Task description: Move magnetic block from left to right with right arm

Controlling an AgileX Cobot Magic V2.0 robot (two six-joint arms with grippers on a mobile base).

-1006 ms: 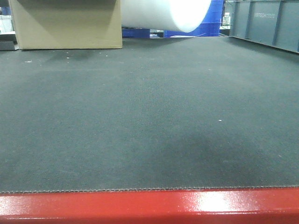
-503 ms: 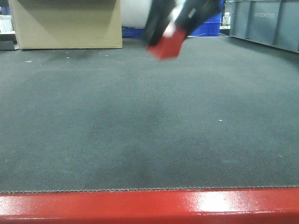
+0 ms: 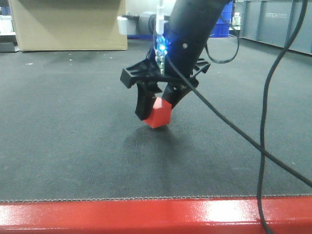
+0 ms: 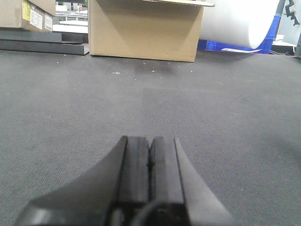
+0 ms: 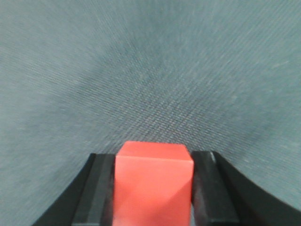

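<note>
Matte red magnetic block (image 3: 158, 114) pinched by right gripper (image 3: 156, 108); left gripper (image 4: 149, 162) fingers pressed together.

A workshop or warehouse. Beyond the right gripper (image 3: 157, 103) stand a cardboard box (image 3: 68, 24), blue crates (image 3: 222, 22) and grey bins (image 3: 278, 22).

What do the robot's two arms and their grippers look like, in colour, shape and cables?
The right arm is glossy black and rounded, with a lit blue light near its wrist. Loose black cables hang from it. The right gripper has a wide black crossbar and thick black fingers. The left gripper is matte black, with flat fingers that widen towards the camera.
</note>
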